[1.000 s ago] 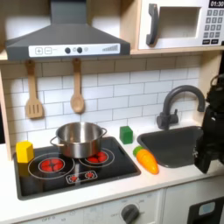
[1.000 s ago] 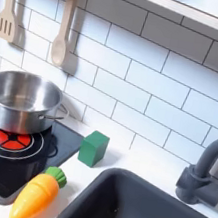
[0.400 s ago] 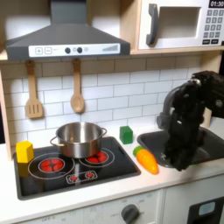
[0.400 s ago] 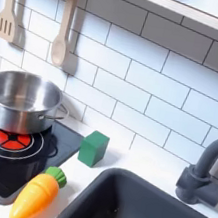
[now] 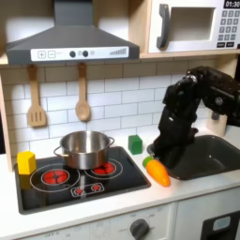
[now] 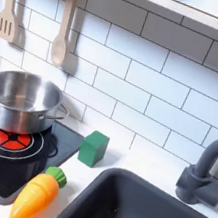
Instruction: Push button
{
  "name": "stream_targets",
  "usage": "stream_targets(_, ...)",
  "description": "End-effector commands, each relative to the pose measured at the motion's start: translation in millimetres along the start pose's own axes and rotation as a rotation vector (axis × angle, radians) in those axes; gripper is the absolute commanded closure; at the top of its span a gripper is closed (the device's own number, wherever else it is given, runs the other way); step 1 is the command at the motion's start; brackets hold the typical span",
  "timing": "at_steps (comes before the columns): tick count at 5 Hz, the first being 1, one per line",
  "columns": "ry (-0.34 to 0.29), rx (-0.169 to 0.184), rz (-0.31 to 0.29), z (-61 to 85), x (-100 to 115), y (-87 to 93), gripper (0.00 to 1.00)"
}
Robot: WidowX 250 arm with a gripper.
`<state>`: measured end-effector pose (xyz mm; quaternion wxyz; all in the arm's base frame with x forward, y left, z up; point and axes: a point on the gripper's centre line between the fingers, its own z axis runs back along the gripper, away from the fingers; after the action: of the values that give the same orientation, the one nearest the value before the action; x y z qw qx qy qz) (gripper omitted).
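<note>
Going L to R in the first exterior view: likely target is the red button cluster [image 5: 87, 189] at the front edge of the cooktop [image 5: 37, 195], in front of the pot [image 5: 84, 147]. Which button is meant is unclear, since hood & microwave have controls too. Prob. stiff plastic, fixed in place, light travel: nothing to grip, just press down w/ a fingertip. Faces up; row runs L-R. Gripper [image 5: 156, 150] hangs just above the carrot [image 5: 157, 172], slightly right of it; can't tell how the jaws stand.
</note>
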<state>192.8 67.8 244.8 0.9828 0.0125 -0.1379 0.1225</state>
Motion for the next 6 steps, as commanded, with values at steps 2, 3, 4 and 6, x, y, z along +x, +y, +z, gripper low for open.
stream_targets(2, -0.183, -0.032, -0.009, 25.9, 55.8, 7.5, 1.0)
stream_targets(3, -0.244, -0.034, -0.016, 34.1, 70.9, 10.7, 1.0)
stream_targets(4, -0.294, -0.039, -0.028, 38.3, 85.4, 11.8, 1.0)
stream_targets(6, -0.386, -0.03, -0.048, 47.7, 114.4, 15.4, 1.0)
